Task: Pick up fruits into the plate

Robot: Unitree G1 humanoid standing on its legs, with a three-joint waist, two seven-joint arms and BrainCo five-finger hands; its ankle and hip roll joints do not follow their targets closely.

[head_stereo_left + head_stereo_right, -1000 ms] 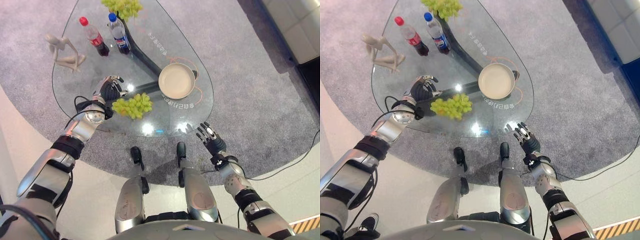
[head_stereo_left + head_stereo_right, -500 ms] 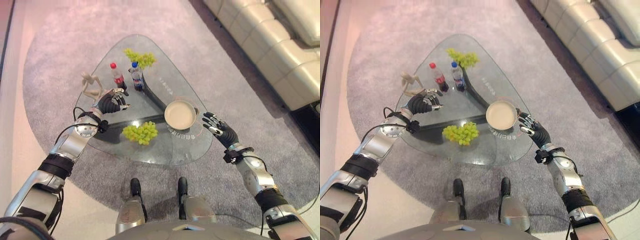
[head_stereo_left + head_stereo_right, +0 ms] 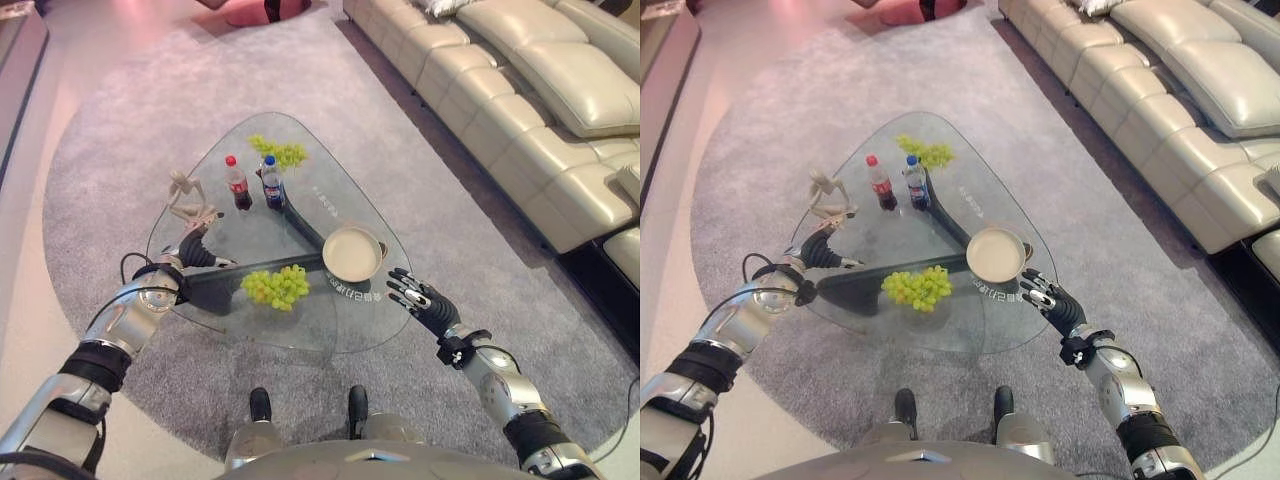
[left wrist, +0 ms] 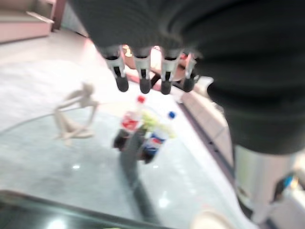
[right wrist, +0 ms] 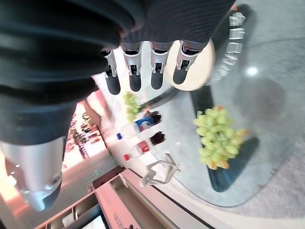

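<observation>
The left hand (image 3: 196,252) hangs over the table's left edge with fingers nearly fully open, holding nothing, well back from the grapes (image 3: 274,286) it was right beside a second ago. The right hand (image 3: 424,305) has risen from below the near edge and now hovers fingers spread and empty by the table's right rim, just beside the plate (image 3: 352,253). The head camera has also tipped up and pulled away, so the whole glass table (image 3: 330,320), the grey rug and a cream sofa (image 3: 520,110) now show.

The near bunch of grapes lies untouched on the glass, left of the empty plate and close to it. A second bunch (image 3: 279,152) sits at the far tip of the table. No fruit is in the plate yet; the left hand's retreat suggests the grasp must be set up afresh.

Two bottles (image 3: 253,183) and a pale figurine (image 3: 185,195) stand on the far left of the table, behind the left hand and clear of the short path from grapes to plate. Nothing lies between them.
</observation>
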